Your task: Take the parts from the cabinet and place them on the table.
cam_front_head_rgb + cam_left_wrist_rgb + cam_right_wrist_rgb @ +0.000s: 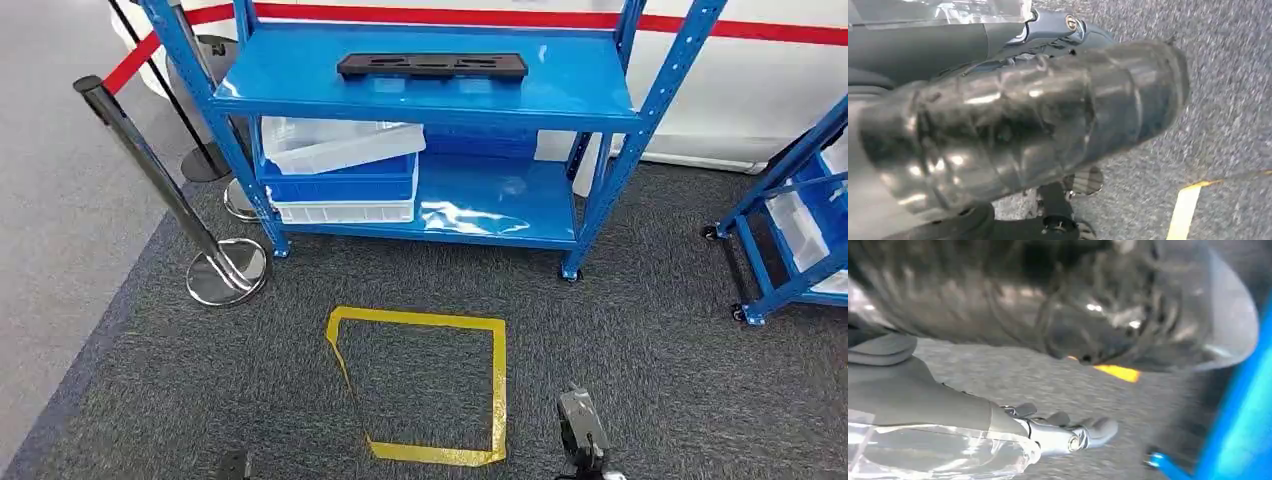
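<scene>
Step in hand: approaching the blue metal shelving cabinet (430, 100); the flat black slotted part (432, 66) is lying on its top shelf, untouched. Right hand (1063, 432) is hanging with fingers apart, holding nothing; left hand (1013, 130) state: cannot tell. Next move calls for stepping closer and reaching up.

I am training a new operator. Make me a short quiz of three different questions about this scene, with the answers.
1. True or false: the black part lies on the top shelf of the blue cabinet.
2. What marks the square on the carpet: A) yellow tape, B) white chalk, C) red rope?
3. Fill in: the stacked bins stand on the ____ shelf.

Key: 1 true; 2 A; 3 bottom.
</scene>
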